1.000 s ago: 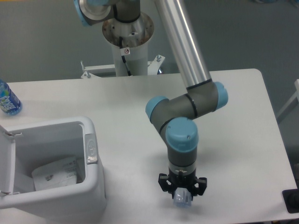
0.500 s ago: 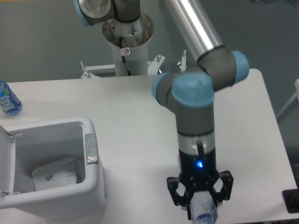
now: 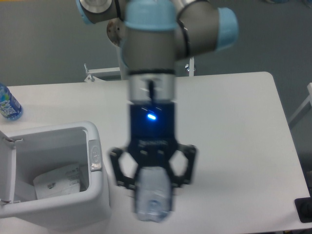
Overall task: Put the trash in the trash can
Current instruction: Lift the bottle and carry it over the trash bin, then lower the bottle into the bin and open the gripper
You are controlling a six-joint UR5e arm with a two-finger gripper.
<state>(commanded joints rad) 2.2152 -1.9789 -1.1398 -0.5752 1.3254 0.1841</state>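
Observation:
My gripper [image 3: 153,184] hangs high over the table, close to the camera and blurred, and it is shut on the clear plastic bottle [image 3: 152,199] with a blue cap, which points down from between the fingers. It hovers just right of the trash can [image 3: 100,195], a white boxy bin with its lid [image 3: 7,170] swung open to the left and a grey push-button [image 3: 94,155] on the rim. Inside the bin lies the white carton [image 3: 58,181] with grey print.
A bottle with a blue-and-white label [image 3: 8,105] stands at the table's far left edge. The arm's white pedestal [image 3: 136,61] rises behind the table. A dark object [image 3: 304,209] sits at the right front corner.
The gripper has lifted with the bottle and swung left from the table's front right toward the trash can, coming much nearer the camera.

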